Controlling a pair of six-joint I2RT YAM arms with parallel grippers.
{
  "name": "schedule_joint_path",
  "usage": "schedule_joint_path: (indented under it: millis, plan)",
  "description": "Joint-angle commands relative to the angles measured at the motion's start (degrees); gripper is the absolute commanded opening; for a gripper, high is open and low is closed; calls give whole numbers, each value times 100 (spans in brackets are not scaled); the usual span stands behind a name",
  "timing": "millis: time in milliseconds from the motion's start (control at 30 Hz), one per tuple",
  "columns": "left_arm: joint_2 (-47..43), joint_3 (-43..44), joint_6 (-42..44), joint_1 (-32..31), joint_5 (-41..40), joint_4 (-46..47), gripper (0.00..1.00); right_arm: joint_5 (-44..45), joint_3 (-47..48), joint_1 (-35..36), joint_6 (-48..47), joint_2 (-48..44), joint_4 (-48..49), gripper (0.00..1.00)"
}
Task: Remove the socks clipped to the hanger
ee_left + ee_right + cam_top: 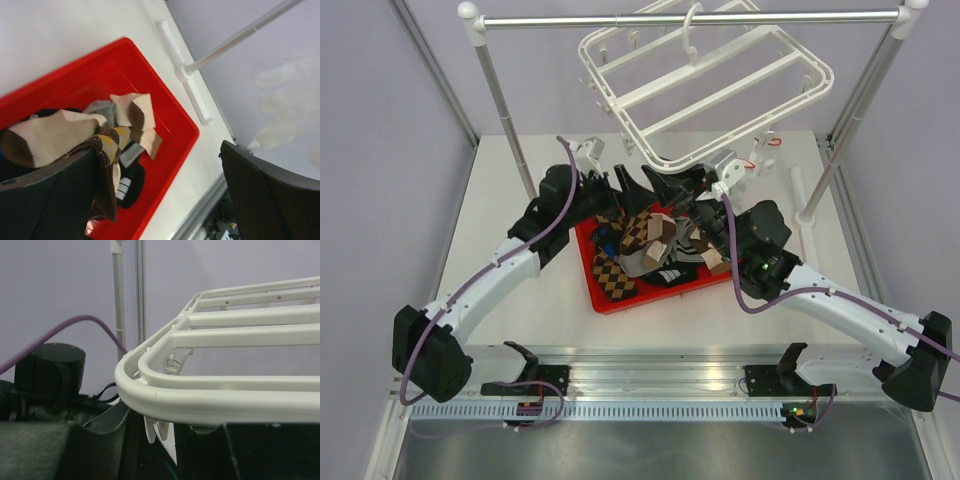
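The white hanger (720, 95) hangs tilted from the rail, with no sock seen on it. Several socks (645, 240) lie heaped in a red tray (605, 300). My left gripper (620, 190) hovers over the tray's far end. In its wrist view it (160, 200) stands wide open, and the brown-mustard argyle sock (107, 145) drapes against its left finger, above a black sock (125, 187). My right gripper (712, 180) is at the hanger's near edge. The hanger rim (210, 405) lies across my right gripper (172, 450), whose jaws are narrowed around a clip (155, 427).
The silver rail stand (690, 18) spans the back, with its poles at both sides and a white foot (192, 90) beside the tray. A blurred white glove-like cloth (290, 100) hangs at the right of the left wrist view. The aluminium base rail (650, 385) runs along the near edge.
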Motion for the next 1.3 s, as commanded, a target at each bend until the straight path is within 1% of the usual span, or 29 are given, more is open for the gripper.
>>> schedule_joint_path:
  millis: [0,133,167,233,300,333,433,533,600,633,667,733,767,833,867,900,933,967,1000,1033,1067,1133,1267]
  plan:
    - [313,1006,998,-13,-797,-1884,100,15,169,23,134,-23,47,1]
    - [436,963,990,-22,-974,-2131,100,6,178,40,161,-5,47,1]
    - [550,1024,1042,-22,-974,-2444,100,6,195,23,161,-5,21,1]
    - [901,1200,1104,-100,-965,-2754,100,-21,196,31,161,-14,3,1]
    - [947,1183,1148,-223,-1175,-2965,100,-21,178,31,161,-49,-23,1]
    - [860,1000,1105,-320,-1481,-2923,100,-12,178,31,161,-67,-32,1]
    - [403,692,972,-329,-1615,-2642,100,-12,161,31,187,-84,-76,1]
    - [156,700,1034,-321,-1485,-2667,100,-38,169,31,275,-84,-94,1]
    - [-45,674,1008,-321,-1370,-2667,100,-21,152,40,328,-119,-111,6]
    - [-133,630,990,-329,-1283,-2667,100,-12,152,31,363,-128,-129,9]
    - [-213,586,990,-329,-1256,-2659,100,-12,160,31,424,-172,-199,20]
    - [-450,472,1034,-329,-1212,-2641,100,-12,160,40,494,-216,-304,36]
    - [-512,428,1051,-329,-1203,-2632,100,-12,160,31,599,-268,-427,52]
    - [-713,331,1078,-321,-1211,-2606,100,-21,143,31,810,-356,-585,63]
    - [-767,287,1087,-321,-1203,-2554,100,-21,108,31,890,-461,-743,79]
    - [-819,226,1078,-321,-1203,-2536,100,-29,99,40,1091,-506,-866,85]
    - [-881,208,1078,-321,-1133,-2509,100,-47,90,31,1171,-628,-998,87]
    - [-899,199,1078,-312,-1097,-2474,100,-38,64,31,1250,-690,-1243,91]
    - [-925,190,1078,-320,-1080,-2448,100,14,29,31,1451,-778,-1350,93]
    - [-943,190,1078,-321,-1045,-2430,100,49,-41,31,1514,-953,-1481,97]
    - [-952,190,1078,-321,-1027,-2421,100,128,-50,31,1575,-1033,-1839,98]
    - [-996,173,1087,-321,-957,-2395,100,208,-120,40,1786,-1269,-2245,98]
    - [-1171,85,1131,-321,-886,-2395,100,-3,-323,23,2120,-1718,-3379,98]
